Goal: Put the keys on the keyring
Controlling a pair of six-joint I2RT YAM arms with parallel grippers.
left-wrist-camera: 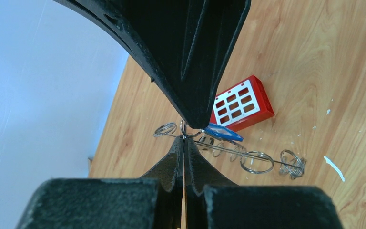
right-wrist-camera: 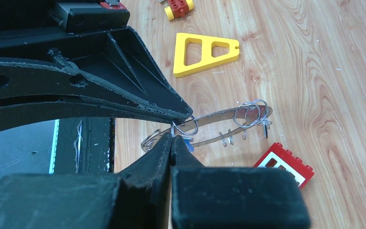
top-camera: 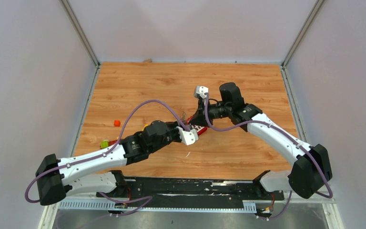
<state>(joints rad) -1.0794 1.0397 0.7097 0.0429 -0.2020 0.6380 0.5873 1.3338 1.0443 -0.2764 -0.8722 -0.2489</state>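
Left gripper and right gripper: jaws pressed together, tips meeting at a small loop on the keyring, at the middle of the bench; actual pinch unclear. Blue key shows just beside the tips. Red block sits near, yellow triangle farther off.

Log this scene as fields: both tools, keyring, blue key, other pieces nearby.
keyring: thin metal band strung with small rings
left tool: shut, tip at a small ring on the keyring's end
right tool: shut, tip meeting the left tool's
grip: what either pinches is unclear
blue key: beside the tips
red block: on the wood, beside the keyring
yellow frame: flat, apart from the keyring
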